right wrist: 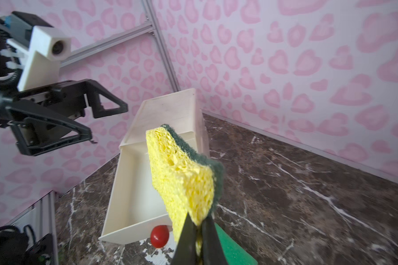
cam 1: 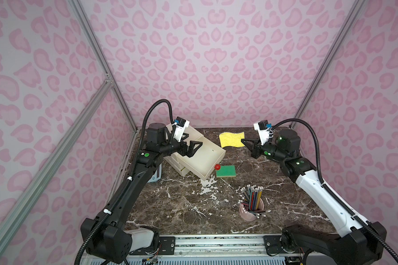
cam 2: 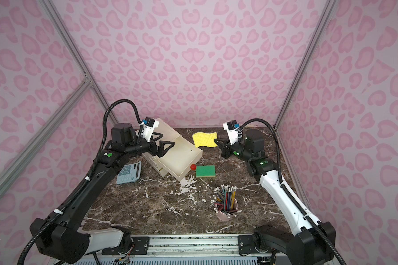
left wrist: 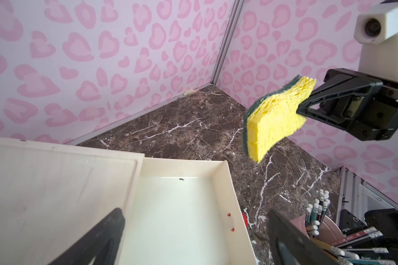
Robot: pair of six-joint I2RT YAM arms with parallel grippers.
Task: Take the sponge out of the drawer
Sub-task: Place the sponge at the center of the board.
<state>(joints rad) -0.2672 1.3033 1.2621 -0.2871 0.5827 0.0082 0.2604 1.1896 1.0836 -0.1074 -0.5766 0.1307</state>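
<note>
Right gripper (cam 1: 243, 140) clamps the yellow, green-backed foam sponge (cam 1: 230, 139) aloft beside the open cream plastic drawer (cam 1: 213, 161); left gripper (cam 1: 194, 138) gapes wide.

No legible text, labels or numbers.

Back left of bench (cam 1: 193, 206): drawer unit (cam 2: 164, 125), drawer (cam 1: 203, 160) pulled out toward centre; left claw (cam 1: 194, 138) above it, spread wide.
Back centre, off the bench: sponge (cam 1: 231, 139), pinched in right claw (cam 1: 243, 141).
Before drawer front: ball (cam 1: 217, 166), second sponge (cam 1: 226, 171) just beside, on its right.
Front right: pencil cup (cam 1: 251, 210).
Left of unit: calculator (cam 2: 129, 172).
</note>
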